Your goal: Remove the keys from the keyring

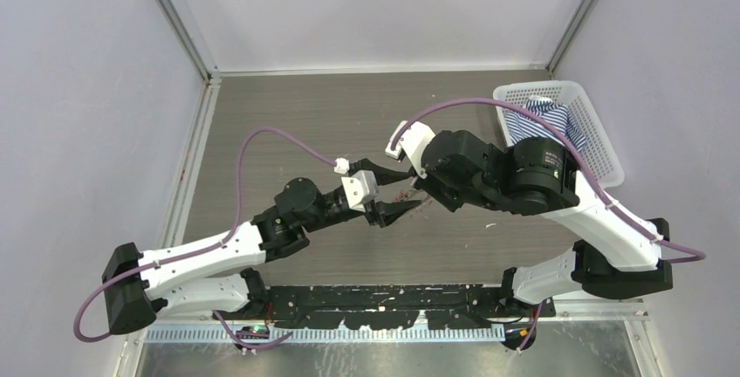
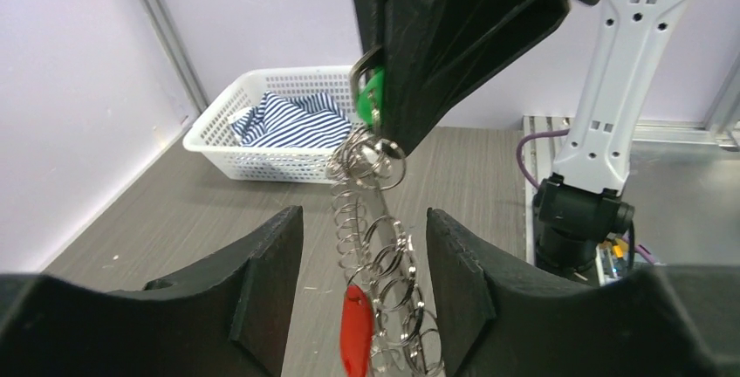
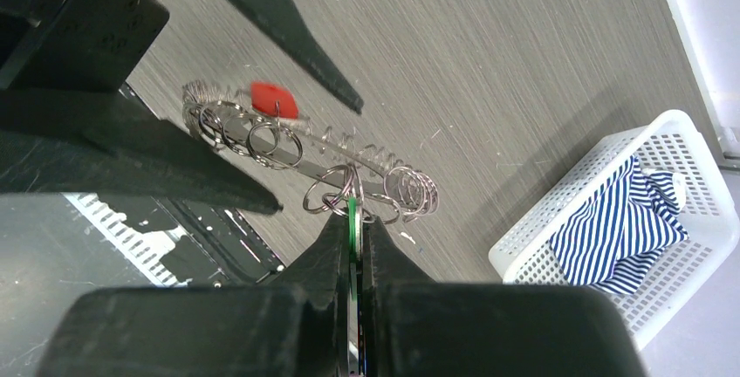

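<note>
My right gripper (image 3: 352, 220) is shut on the green head of a key (image 3: 351, 211), held above the table. From that key hangs the keyring (image 2: 393, 255), a long bunch of thin silvery wire rings and a coil with a red tag (image 2: 356, 329) near its far end. My left gripper (image 2: 364, 220) is open. Its two fingers stand on either side of the hanging bunch without touching it. In the top view both grippers meet at mid-table around the bunch (image 1: 410, 195). The green key (image 2: 371, 96) shows just under the right fingers (image 2: 436, 45).
A white plastic basket (image 1: 572, 115) with a blue-and-white striped cloth (image 1: 545, 115) stands at the back right of the table. The basket (image 3: 611, 220) lies well beyond the bunch. Purple cables loop over both arms. The table is walled on three sides.
</note>
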